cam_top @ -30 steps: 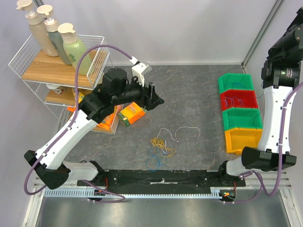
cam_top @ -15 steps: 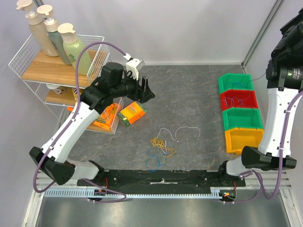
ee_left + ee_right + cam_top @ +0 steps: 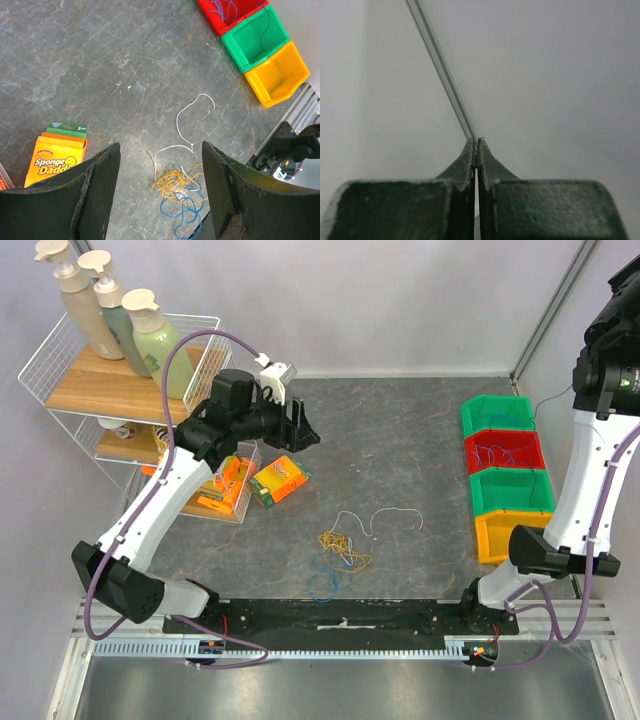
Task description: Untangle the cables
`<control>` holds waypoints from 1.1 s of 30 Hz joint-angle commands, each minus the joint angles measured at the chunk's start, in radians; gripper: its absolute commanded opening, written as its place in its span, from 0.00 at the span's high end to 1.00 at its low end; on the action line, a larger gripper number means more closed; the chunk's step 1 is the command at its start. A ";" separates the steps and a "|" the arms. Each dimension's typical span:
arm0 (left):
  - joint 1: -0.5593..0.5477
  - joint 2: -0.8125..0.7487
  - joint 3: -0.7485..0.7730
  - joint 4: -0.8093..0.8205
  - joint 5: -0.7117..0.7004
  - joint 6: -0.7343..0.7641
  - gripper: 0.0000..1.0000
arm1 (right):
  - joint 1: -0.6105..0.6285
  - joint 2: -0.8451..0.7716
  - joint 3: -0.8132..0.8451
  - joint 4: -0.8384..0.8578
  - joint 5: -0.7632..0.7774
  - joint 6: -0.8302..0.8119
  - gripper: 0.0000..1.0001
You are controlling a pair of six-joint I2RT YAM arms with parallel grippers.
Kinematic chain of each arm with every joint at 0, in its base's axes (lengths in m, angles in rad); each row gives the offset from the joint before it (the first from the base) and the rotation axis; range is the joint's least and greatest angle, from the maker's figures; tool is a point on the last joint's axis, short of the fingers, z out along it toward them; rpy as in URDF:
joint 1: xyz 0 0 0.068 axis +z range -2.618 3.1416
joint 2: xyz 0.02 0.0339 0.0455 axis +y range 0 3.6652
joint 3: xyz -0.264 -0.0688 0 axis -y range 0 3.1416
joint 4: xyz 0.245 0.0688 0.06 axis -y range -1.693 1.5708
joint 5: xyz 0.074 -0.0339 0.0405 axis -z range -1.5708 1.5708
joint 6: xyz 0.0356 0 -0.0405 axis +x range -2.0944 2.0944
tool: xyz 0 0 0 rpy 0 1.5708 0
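Your left gripper (image 3: 305, 430) hangs above the table (image 3: 420, 420) near the sponge pack (image 3: 279, 480), jaws spread wide, nothing between them. The cables lie on the near-centre of the table, well apart from both grippers. The yellow cable (image 3: 343, 546) is a knotted clump. The blue cable (image 3: 325, 578) loops just beside it on the near side, and in the left wrist view the two overlap. The white cable (image 3: 378, 520) runs out of the clump toward the bins. Your right gripper (image 3: 476, 145) is up high, facing the wall, jaws pressed fully together; can't tell if anything thin is pinched. The red bin (image 3: 475, 455) has a blue strand in it.
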 commanded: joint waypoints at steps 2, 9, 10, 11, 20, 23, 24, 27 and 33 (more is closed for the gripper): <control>0.043 -0.005 -0.048 0.065 0.081 -0.035 0.28 | -0.005 -0.052 -0.028 0.100 -0.057 0.011 1.00; 0.072 -0.006 -0.099 0.108 0.150 -0.061 0.28 | -0.005 -0.129 -0.103 0.101 -0.001 -0.023 1.00; 0.072 -0.006 -0.102 0.113 0.155 -0.062 0.28 | -0.005 -0.132 -0.096 0.090 0.019 -0.041 1.00; 0.074 -0.008 -0.104 0.119 0.157 -0.066 0.28 | -0.005 -0.137 -0.093 0.083 0.030 -0.061 1.00; 0.051 -0.022 -0.098 0.101 0.176 -0.040 0.28 | -0.005 -0.272 -0.336 0.050 0.128 -0.029 1.00; 0.031 -0.016 -0.075 0.079 0.175 -0.030 0.28 | -0.005 -0.318 -0.402 0.044 0.188 -0.049 1.00; 0.023 -0.013 -0.065 0.078 0.175 -0.029 0.28 | -0.005 -0.329 -0.425 0.040 0.203 -0.055 1.00; 0.008 -0.011 -0.042 0.062 0.178 -0.026 0.28 | -0.005 -0.382 -0.537 0.029 0.220 -0.017 1.00; -0.012 -0.032 -0.022 0.033 0.169 -0.020 0.28 | -0.005 -0.444 -0.689 0.033 0.214 0.030 1.00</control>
